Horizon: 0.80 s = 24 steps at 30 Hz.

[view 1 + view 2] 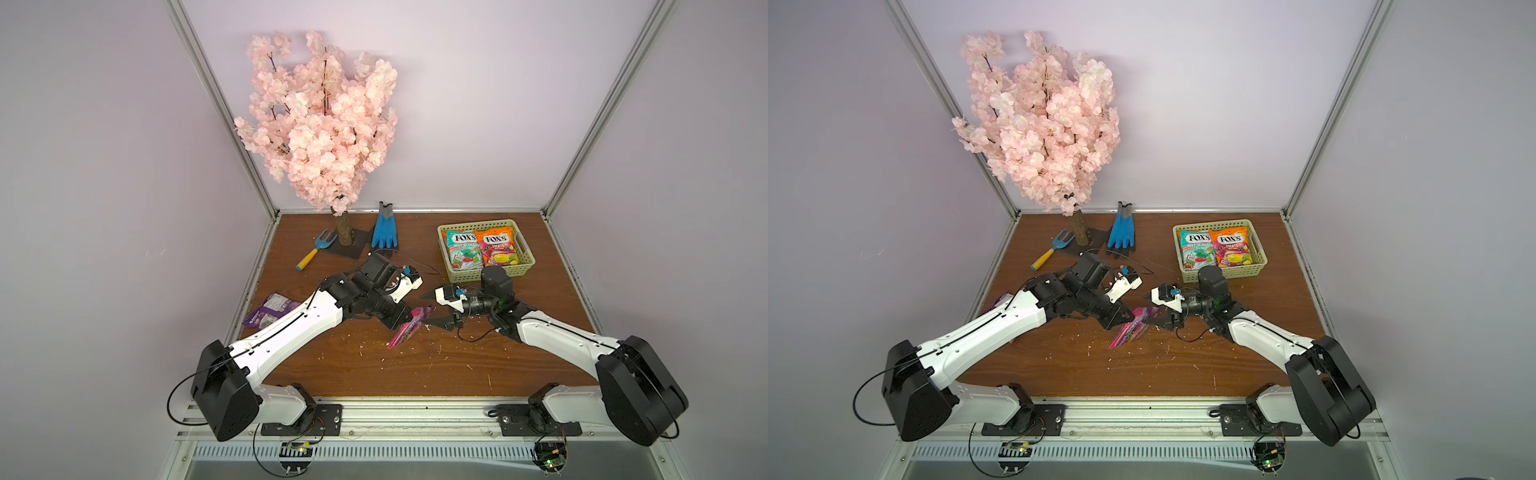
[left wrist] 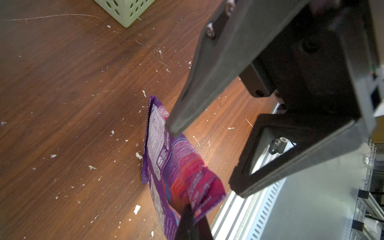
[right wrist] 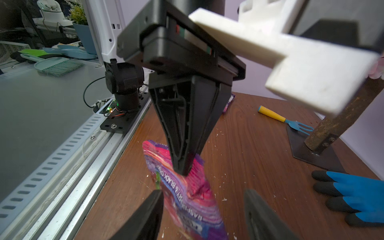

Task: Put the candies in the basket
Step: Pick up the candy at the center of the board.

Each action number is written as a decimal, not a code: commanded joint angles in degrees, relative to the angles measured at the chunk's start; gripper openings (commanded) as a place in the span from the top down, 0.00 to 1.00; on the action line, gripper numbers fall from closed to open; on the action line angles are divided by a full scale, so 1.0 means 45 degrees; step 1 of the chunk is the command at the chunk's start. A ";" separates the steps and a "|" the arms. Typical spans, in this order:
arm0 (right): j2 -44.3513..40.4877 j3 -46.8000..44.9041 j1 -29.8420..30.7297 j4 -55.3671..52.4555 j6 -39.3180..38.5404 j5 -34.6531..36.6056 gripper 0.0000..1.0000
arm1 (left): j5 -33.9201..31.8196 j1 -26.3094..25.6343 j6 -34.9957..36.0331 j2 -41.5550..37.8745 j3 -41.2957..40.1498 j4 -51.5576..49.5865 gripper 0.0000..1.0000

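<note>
A purple candy packet (image 1: 406, 332) (image 1: 1128, 332) hangs over the middle of the table, with my left gripper (image 1: 400, 321) (image 2: 189, 208) shut on its upper corner. My right gripper (image 1: 430, 308) (image 3: 203, 194) is open, one finger either side of the packet (image 3: 187, 199), neither pressing it. The pale green basket (image 1: 487, 274) (image 1: 1225, 272) stands at the back right. It holds a teal candy packet (image 1: 463, 249) and an orange candy packet (image 1: 498, 249), face up. Another purple packet (image 1: 270, 313) lies at the table's left edge, partly under my left arm.
A pink blossom tree (image 1: 320, 124) on a dark base plate (image 1: 351, 251) stands at the back left. A blue glove (image 1: 384, 230) and a small blue fork with a yellow handle (image 1: 316, 249) lie beside it. White crumbs dot the wooden table (image 1: 415, 370).
</note>
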 commanded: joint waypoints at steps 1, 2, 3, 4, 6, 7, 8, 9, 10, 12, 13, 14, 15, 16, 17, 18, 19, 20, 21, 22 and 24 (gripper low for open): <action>0.0212 0.0122 0.0137 0.1303 0.0435 0.0011 0.37 | 0.0704 0.0103 0.0286 -0.0029 0.0025 0.0362 1.00; 0.0315 0.0228 0.0157 0.0971 0.0258 -0.0095 0.39 | 0.0686 0.0116 0.0281 -0.0039 0.0001 0.0363 1.00; 0.0330 0.0278 0.0169 0.0590 0.0003 -0.0105 0.42 | 0.0695 0.0106 0.0286 -0.0056 -0.0019 0.0363 1.00; 0.0328 0.0274 0.0170 0.0428 -0.0108 -0.0084 0.45 | 0.0690 0.0123 0.0317 -0.0058 -0.0038 0.0363 1.00; 0.0219 0.0185 0.0167 0.0232 -0.0241 -0.0147 0.52 | 0.0643 0.0105 0.0329 -0.0058 -0.0058 0.0364 1.00; 0.0213 0.0230 0.0159 0.0086 -0.0302 -0.0252 0.54 | 0.0667 0.0121 0.0335 -0.0056 -0.0039 0.0361 1.00; 0.0247 0.0350 0.0152 -0.0200 -0.0409 -0.0341 0.57 | 0.0673 0.0106 0.0347 -0.0044 -0.0021 0.0363 1.00; 0.0309 0.0449 0.0154 -0.0445 -0.0523 -0.0477 0.60 | 0.0676 0.0121 0.0373 -0.0039 0.0011 0.0363 1.00; 0.0370 0.0520 0.0168 -0.0563 -0.0579 -0.0531 0.63 | 0.0695 0.0116 0.0415 -0.0038 0.0034 0.0363 1.00; 0.0451 0.0541 0.0191 -0.0399 -0.0429 -0.0674 0.74 | 0.0695 0.0116 0.0493 -0.0010 0.0095 0.0356 1.00; 0.0475 0.0555 0.0186 -0.0340 -0.0359 -0.0762 0.79 | 0.0694 0.0124 0.0523 -0.0019 0.0117 0.0363 1.00; 0.0515 0.0606 0.0210 -0.0324 -0.0321 -0.0820 0.85 | 0.0692 0.0115 0.0547 -0.0019 0.0136 0.0363 1.00; 0.0546 0.0686 0.0230 -0.0451 -0.0380 -0.0962 0.95 | 0.0656 0.0121 0.0542 -0.0022 0.0156 0.0350 1.00; 0.0561 0.0750 0.0220 -0.0605 -0.0483 -0.1072 1.00 | 0.0595 0.0107 0.0552 -0.0039 0.0176 0.0362 1.00; 0.0555 0.0868 0.0230 -0.0819 -0.0587 -0.1164 1.00 | 0.0422 0.0123 0.0529 -0.0085 0.0222 0.0363 1.00; 0.0513 0.0910 0.0220 -0.0963 -0.0638 -0.1302 1.00 | 0.0110 0.0151 0.0452 -0.0133 0.0271 0.0363 0.96; 0.0436 0.0950 0.0220 -0.0997 -0.0578 -0.1345 1.00 | -0.0071 0.0269 0.0351 -0.0201 0.0320 0.0372 0.88; 0.0296 0.0965 0.0230 -0.0754 -0.0113 -0.1161 1.00 | -0.0130 0.0552 0.0201 -0.0273 0.0402 0.0418 0.73; 0.0162 0.0999 0.0203 -0.0375 0.0638 -0.0822 1.00 | -0.0106 0.0945 -0.0017 -0.0359 0.0550 0.0469 0.57; 0.0034 0.1097 0.0146 -0.0226 0.1226 -0.0526 1.00 | -0.0103 0.1330 -0.0248 -0.0450 0.0720 0.0580 0.50; -0.0311 0.1368 0.0009 -0.0147 0.2547 0.0588 1.00 | -0.0231 0.2189 -0.0791 -0.0847 0.0953 0.1273 0.42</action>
